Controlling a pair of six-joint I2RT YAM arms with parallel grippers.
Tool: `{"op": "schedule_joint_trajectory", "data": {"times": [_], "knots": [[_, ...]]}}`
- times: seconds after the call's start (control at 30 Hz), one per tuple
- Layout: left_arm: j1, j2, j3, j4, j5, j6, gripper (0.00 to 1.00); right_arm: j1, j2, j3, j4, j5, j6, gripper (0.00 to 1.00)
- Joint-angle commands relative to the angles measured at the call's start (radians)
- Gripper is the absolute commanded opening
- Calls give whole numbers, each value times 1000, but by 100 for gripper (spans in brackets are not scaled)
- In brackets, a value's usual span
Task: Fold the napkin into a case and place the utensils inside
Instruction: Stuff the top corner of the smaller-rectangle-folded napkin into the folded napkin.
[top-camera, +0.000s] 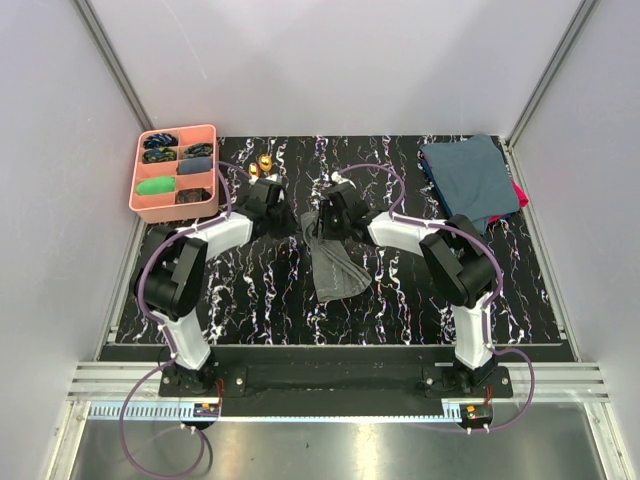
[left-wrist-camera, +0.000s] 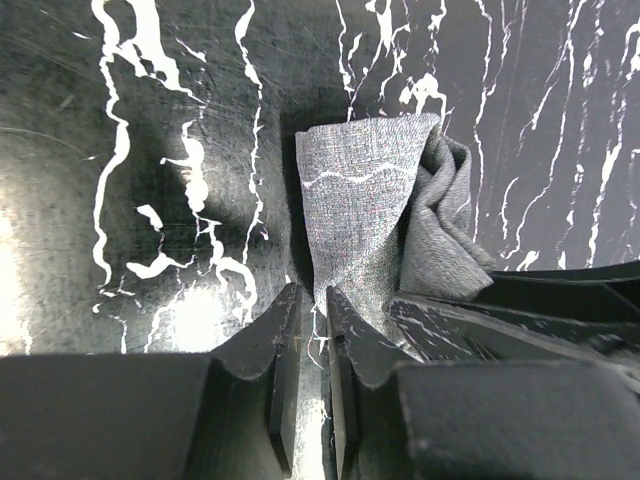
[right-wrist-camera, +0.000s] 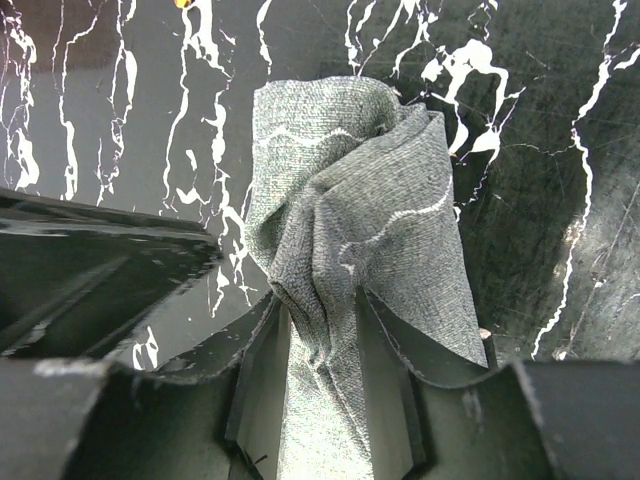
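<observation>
1. Folding is judged to be in hand. The napkin (top-camera: 335, 268) is laid as a rumpled strip at the middle of the desk (top-camera: 250, 300), its far end bunched, and no case is formed yet.
2. The napkin's edge is beside the nearly closed left fingers (left-wrist-camera: 288, 350). The right fingers (right-wrist-camera: 255, 370) are parted loosely around the bunch.
3. Next, the bunch should be flattened and a clean fold laid.
4. The utensils (top-camera: 264, 164) are seen by the far edge, close together.
5. From above, the napkin's far end is hidden by the arms, and its layers cannot be counted.
</observation>
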Motion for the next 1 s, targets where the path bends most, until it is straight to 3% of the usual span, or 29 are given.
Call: {"op": "schedule_joint_trajectory", "data": {"times": [0.0,0.47,0.53,0.6,0.7,0.97], "knots": [[-19,21,56,4,-1,24,20,6,-64,45,-18,14,-35,42],[-23,43,85,-24,-41,32,25,6,-44,99,-57,15,-75,41],[-23,40,88,-24,-42,35,31,6,-34,103,-61,11,-73,38],[-23,38,98,-25,-44,42,34,6,-21,106,-60,-2,-73,24],[-25,46,111,-30,-39,55,41,6,-1,116,-66,-23,-70,14],[-34,66,153,-110,-119,68,38,6,19,123,-63,-40,-69,4]]}}
